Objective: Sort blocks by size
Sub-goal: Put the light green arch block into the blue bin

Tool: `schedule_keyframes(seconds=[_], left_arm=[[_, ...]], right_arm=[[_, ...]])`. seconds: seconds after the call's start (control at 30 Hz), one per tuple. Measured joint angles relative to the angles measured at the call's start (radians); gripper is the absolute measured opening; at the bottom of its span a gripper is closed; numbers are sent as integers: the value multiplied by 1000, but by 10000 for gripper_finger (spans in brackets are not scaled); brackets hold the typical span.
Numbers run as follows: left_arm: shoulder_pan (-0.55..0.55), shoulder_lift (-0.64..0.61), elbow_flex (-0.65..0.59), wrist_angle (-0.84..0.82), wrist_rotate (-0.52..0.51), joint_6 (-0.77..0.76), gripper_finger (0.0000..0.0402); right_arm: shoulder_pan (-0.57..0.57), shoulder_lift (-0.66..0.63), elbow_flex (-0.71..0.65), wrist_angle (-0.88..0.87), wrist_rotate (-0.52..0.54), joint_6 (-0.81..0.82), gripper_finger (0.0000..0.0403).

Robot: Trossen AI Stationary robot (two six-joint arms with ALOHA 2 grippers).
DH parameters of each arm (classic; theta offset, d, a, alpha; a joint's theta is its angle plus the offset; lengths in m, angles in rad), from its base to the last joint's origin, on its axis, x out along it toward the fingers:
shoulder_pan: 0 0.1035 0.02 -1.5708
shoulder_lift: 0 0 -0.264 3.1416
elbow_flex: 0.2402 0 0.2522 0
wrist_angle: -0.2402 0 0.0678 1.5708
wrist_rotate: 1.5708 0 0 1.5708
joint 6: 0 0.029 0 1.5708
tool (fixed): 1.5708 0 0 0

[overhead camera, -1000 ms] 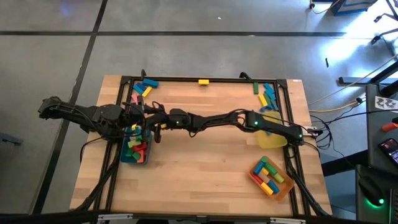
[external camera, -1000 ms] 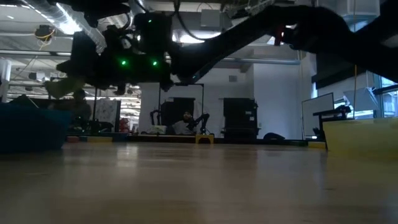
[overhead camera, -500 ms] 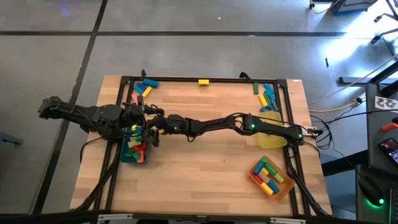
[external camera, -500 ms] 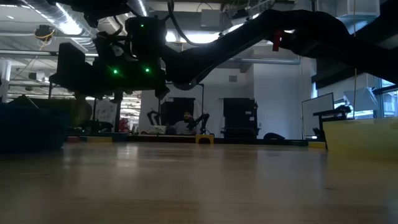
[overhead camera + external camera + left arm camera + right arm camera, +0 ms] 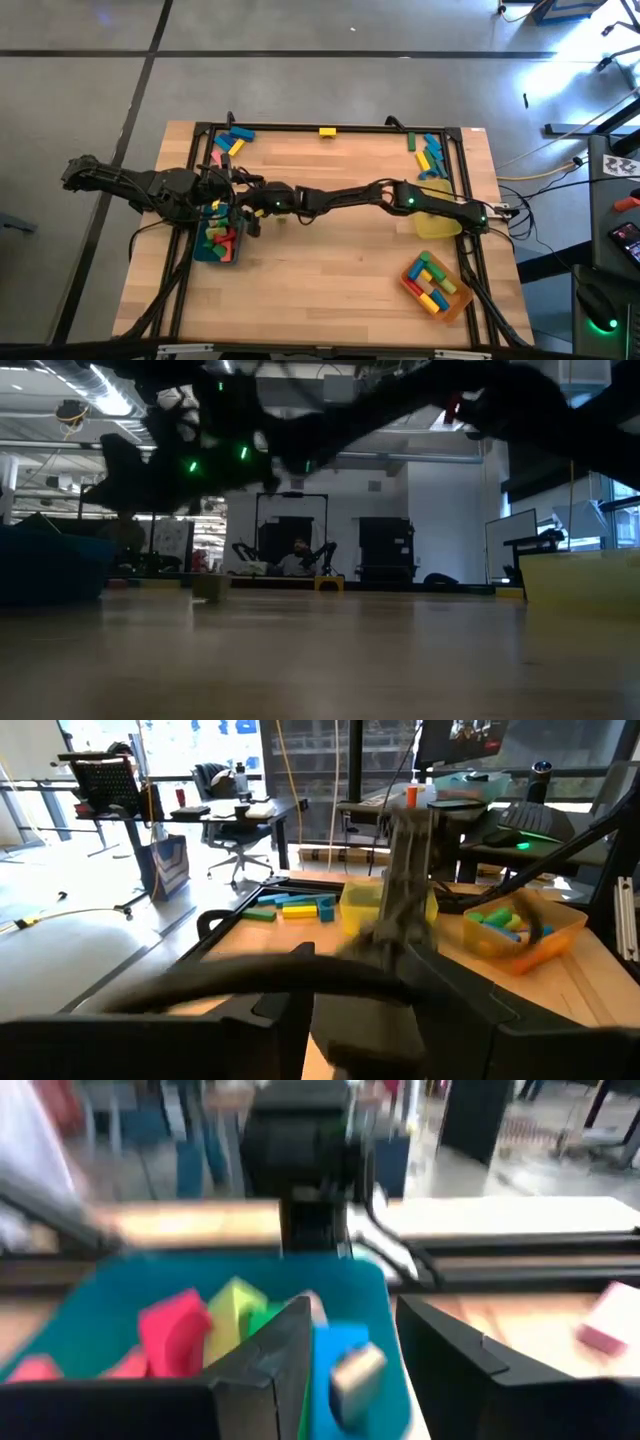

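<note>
Wooden table (image 5: 330, 260) | teal tray (image 5: 218, 252) of blocks (image 5: 220, 236) at 9 o'clock | right gripper (image 5: 246, 207) above it, fingers parted, empty | left gripper (image 5: 225, 190) adjacent, grip undeterminable.

The big wooden table (image 5: 330, 250) holds a teal tray (image 5: 217, 247) on its left side, plus a yellow tray (image 5: 440, 222) and an orange tray (image 5: 436, 283) on its right. Loose blocks (image 5: 429, 152) lie along the far edge, and a pink block (image 5: 608, 1318) sits beside the teal tray.

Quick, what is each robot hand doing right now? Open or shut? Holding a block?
Left gripper: beside the teal tray; cannot tell.
Right gripper: open over the teal tray, holding nothing; a block sits between its fingers, apparently dropping.
</note>
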Motion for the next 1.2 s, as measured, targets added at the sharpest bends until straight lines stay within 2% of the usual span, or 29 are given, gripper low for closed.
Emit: schedule_keyframes(seconds=[0.2, 0.4, 0.53, 0.67, 0.8, 0.93, 1.1, 1.2], left_arm=[[-1, -3, 5, 19, 1, -4, 143], [0, -10, 3, 14, -1, -4, 143], [0, -10, -1, -8, 0, -3, 143], [0, -12, 0, -6, 3, -6, 143], [0, -12, 0, -3, 2, -8, 143], [0, -10, 0, -1, 2, -8, 143], [0, -10, 0, 9, 2, 5, 143], [12, -11, 0, 40, 2, 0, 144]], right_arm=[[2, -151, 1, -389, 16, -190, 151], [-9, -228, -1, -678, 15, -215, 151], [-13, -286, -52, -788, 18, -218, 151], [-13, -375, -204, -830, 51, -215, 151], [-13, -537, -437, -780, 116, -185, 151], [-13, -714, -730, -648, 203, -151, 151], [-13, -939, -1090, -341, 300, -83, 151], [-11, -1018, -1279, -123, 313, -50, 151]])
